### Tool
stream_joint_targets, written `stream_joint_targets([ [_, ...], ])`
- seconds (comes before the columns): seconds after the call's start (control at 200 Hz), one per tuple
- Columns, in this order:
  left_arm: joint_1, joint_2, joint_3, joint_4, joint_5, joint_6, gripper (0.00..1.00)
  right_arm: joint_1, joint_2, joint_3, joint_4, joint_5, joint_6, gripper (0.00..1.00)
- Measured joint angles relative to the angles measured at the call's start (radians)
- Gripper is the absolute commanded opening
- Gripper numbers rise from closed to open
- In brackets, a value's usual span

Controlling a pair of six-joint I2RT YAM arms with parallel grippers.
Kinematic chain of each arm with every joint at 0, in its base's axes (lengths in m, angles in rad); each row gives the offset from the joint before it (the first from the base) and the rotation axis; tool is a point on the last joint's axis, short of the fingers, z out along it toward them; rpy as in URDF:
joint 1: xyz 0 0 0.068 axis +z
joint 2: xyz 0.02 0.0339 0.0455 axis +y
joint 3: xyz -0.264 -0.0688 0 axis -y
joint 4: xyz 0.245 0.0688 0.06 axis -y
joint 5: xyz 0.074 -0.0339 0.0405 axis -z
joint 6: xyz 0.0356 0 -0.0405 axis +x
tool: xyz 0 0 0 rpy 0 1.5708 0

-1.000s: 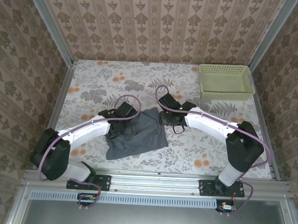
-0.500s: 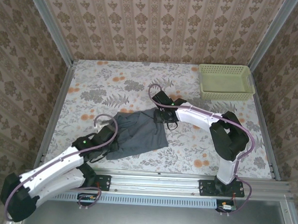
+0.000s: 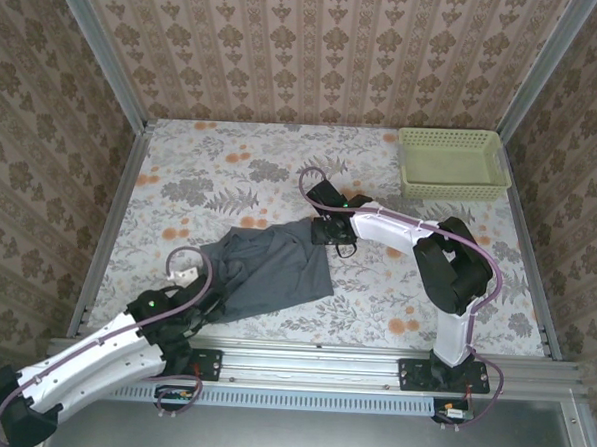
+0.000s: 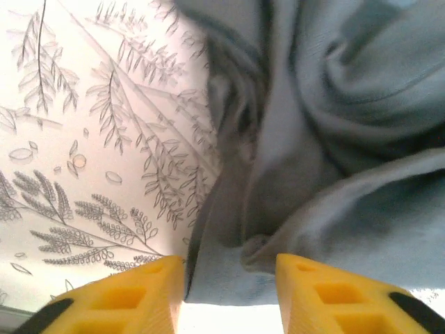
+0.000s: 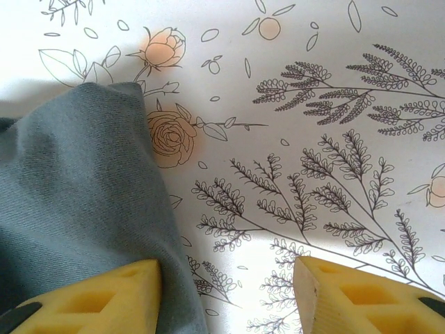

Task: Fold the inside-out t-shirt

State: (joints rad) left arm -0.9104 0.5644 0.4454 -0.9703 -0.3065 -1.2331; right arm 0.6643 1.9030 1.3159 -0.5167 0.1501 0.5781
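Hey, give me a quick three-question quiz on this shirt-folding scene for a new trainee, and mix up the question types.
1. True or false: the right gripper is at the t-shirt's far right edge.
2. Where is the basket? A: the far right corner of the table. B: the near left corner. C: on the t-shirt.
3. Fill in: the right gripper is ____ (open or shut).

Key: 1 true; 2 A; 3 open.
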Motion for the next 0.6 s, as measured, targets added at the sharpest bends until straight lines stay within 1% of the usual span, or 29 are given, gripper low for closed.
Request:
stream_joint_targets([
  [0.045,0.023,0.040,0.055,0.002,-0.005,0.049,0.58,0.000,0.000,0.000,0.000,0.000,0.000,0.54],
  [0.1,0.074,0.108,0.129,0.034,0.002,0.107,0.61,0.000,0.000,0.000,0.000,0.000,0.000,0.54],
  [0.155,0.142,0.210,0.198,0.089,0.035,0.188,0.63,0.000,0.000,0.000,0.000,0.000,0.000,0.54],
  [0.215,0.195,0.335,0.258,0.145,0.072,0.255,0.63,0.000,-0.001,0.000,-0.001,0.000,0.000,0.54],
  [0.32,0.223,0.545,0.330,0.224,0.122,0.335,0.62,0.000,-0.006,-0.001,-0.002,0.000,0.000,0.55],
  [0.4,0.224,0.640,0.347,0.266,0.154,0.367,0.60,0.000,-0.019,-0.008,-0.002,0.000,0.000,0.55],
  [0.435,0.224,0.665,0.347,0.283,0.166,0.375,0.57,0.000,-0.025,-0.011,-0.002,0.000,0.000,0.55],
  [0.525,0.224,0.703,0.347,0.306,0.185,0.387,0.39,0.000,-0.032,-0.015,-0.001,0.000,-0.001,0.55],
  [0.6,0.224,0.716,0.347,0.312,0.188,0.396,0.28,0.000,-0.032,-0.016,0.005,0.000,-0.004,0.55],
])
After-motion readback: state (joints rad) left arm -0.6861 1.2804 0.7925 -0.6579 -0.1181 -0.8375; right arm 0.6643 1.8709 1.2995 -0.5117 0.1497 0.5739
